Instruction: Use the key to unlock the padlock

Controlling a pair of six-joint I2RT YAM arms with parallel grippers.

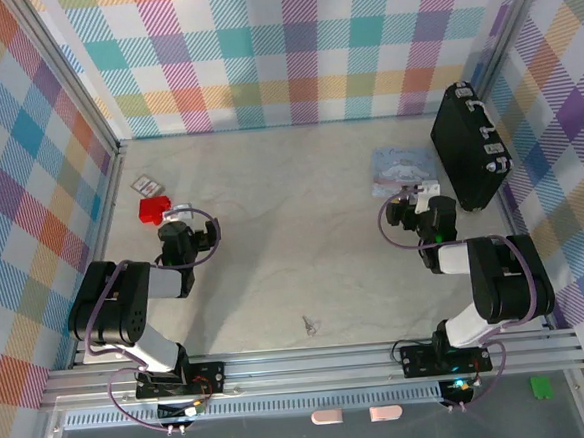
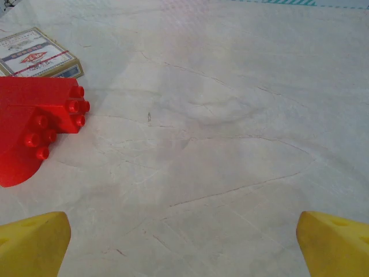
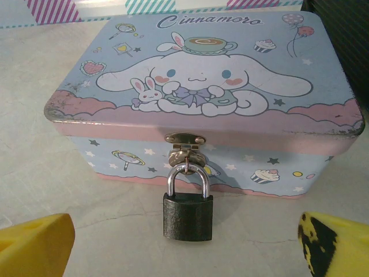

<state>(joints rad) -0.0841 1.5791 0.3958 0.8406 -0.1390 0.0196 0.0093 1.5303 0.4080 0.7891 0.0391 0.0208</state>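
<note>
Right wrist | right end effector (image 3: 184,249) fully open, empty, near padlock (image 3: 188,216)

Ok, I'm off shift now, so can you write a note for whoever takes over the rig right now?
Left end effector: open, empty, near the red block.
Right end effector: open, empty, facing the padlock.
Padlock: shackle closed through the tin's hasp.
Key: apparently the small item on the table near the front edge, untouched.
Done: nothing. Left: grasp key, insert, turn.
</note>
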